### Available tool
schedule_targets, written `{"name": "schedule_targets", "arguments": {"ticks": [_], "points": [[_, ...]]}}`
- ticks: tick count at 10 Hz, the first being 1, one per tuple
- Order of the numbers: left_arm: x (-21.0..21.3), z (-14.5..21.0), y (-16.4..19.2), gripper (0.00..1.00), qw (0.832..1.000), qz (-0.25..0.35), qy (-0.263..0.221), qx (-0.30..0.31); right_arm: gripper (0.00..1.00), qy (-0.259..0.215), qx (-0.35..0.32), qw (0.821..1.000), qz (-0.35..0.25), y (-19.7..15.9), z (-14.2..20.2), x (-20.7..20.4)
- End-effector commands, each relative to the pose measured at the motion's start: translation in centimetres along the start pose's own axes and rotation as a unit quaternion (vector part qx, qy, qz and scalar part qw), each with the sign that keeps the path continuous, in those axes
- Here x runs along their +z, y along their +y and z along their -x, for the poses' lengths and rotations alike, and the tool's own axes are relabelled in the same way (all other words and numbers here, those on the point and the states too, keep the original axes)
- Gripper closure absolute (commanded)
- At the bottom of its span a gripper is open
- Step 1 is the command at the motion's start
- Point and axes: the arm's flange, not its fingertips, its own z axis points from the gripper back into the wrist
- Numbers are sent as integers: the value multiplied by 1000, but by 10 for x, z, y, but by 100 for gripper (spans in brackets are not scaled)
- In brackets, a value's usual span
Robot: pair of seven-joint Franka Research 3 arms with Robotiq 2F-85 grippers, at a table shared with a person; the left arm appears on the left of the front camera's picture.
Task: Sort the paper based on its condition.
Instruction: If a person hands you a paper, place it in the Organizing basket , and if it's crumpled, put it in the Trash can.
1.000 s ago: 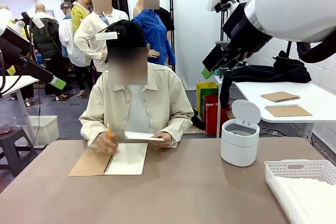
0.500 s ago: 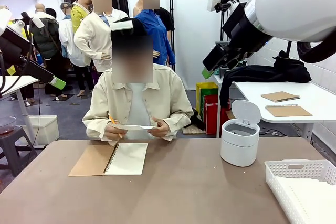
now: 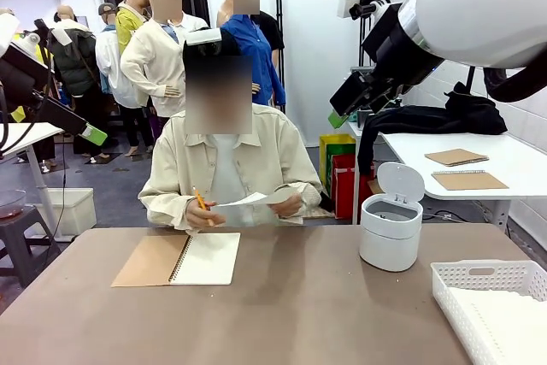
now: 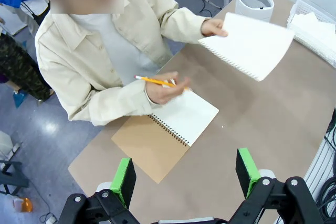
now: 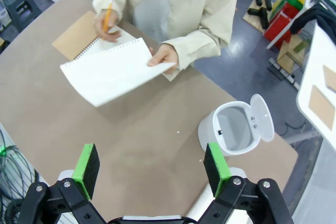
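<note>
One sheet of paper (image 5: 113,69) is held up over the counter (image 5: 157,108) by the person's hand (image 5: 163,56), near the open notebook (image 4: 184,121), and with the left tool (image 4: 186,174) and right tool (image 5: 151,169) both spread and empty, its free edge is best pinched gently once offered.

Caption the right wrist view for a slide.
Right gripper, jaws open, hovers over the table as a person holds up a loose sheet near an open notebook.
</note>
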Motion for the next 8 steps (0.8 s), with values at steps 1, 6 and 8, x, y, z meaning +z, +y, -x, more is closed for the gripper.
{"name": "schedule_targets", "arguments": {"ticks": [1,6,8], "points": [[0,0,0,0,1000,1,0,1,0,0,1,1000,0,0,0,-2],[0,0,0,0,1000,1,0,1,0,0,1,1000,0,0,0,-2],[0,0,0,0,1000,1,0,1,0,0,1,1000,0,0,0,-2]]}}
